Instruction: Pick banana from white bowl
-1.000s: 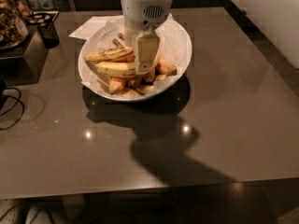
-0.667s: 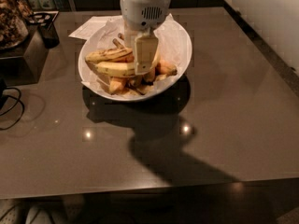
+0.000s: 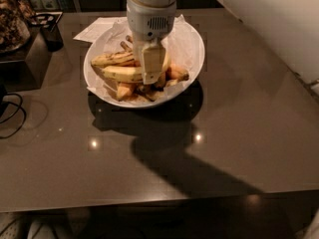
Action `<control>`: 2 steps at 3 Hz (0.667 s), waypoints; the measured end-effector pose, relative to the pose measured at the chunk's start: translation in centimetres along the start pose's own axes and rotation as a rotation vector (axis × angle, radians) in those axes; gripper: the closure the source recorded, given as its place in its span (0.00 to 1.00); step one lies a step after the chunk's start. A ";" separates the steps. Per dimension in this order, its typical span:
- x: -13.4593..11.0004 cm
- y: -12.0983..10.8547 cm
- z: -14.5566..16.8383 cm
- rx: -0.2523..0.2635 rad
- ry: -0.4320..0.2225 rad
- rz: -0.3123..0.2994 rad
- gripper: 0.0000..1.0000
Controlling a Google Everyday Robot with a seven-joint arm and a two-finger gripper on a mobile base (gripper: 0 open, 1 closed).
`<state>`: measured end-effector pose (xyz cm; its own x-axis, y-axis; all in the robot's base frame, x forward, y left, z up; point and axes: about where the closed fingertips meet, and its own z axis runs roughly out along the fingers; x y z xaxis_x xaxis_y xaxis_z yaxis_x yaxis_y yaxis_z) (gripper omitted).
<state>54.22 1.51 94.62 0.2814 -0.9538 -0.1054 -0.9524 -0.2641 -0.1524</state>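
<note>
**Q:** What is shown at the middle of the scene?

**A:** A wide, glossy white bowl point(image 3: 197, 44) is shown on a dark grey desk point(image 3: 244, 128), towards its far side. The bowl is lined with crumpled white paper point(image 3: 182, 36) and is filled with bananas.

**Q:** Where is the tool placed?

**A:** The tool point(image 3: 151, 79) is seen lowered into the bowl from above, carried on a white arm point(image 3: 149, 11). Its pale flat tip is set over the right end of the banana point(image 3: 122, 73). This is the thick, curved yellow one, laid across the middle of the bowl with its other end pointed left.

**Q:** Is the banana gripped?

**A:** No, it is not. The tool is viewed face-on, so whether it is wide or narrow is not shown.

**Q:** What else is held in the bowl?

**A:** A slimmer banana point(image 3: 112, 59), more speckled, is laid just behind the thick one. Stubby orange-yellow bananas point(image 3: 177, 74) are found to the right of the tool and also below the thick banana, near the front rim.

**Q:** And around the bowl?

**A:** A sheet of paper point(image 3: 94, 30) is seen behind the bowl on the left. A dark box point(image 3: 30, 56) is placed at the left edge of the desk, and a black cable point(image 3: 14, 114) is looped in front of it. A heavy shadow point(image 3: 174, 158) is cast on the desk in front of the bowl.
</note>
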 end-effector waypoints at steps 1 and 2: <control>0.2 -0.2 0.8 -0.014 0.010 0.001 0.46; 0.3 -0.4 1.6 -0.026 0.021 0.004 0.46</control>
<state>54.85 1.51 93.11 0.2754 -0.9576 -0.0850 -0.9562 -0.2637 -0.1267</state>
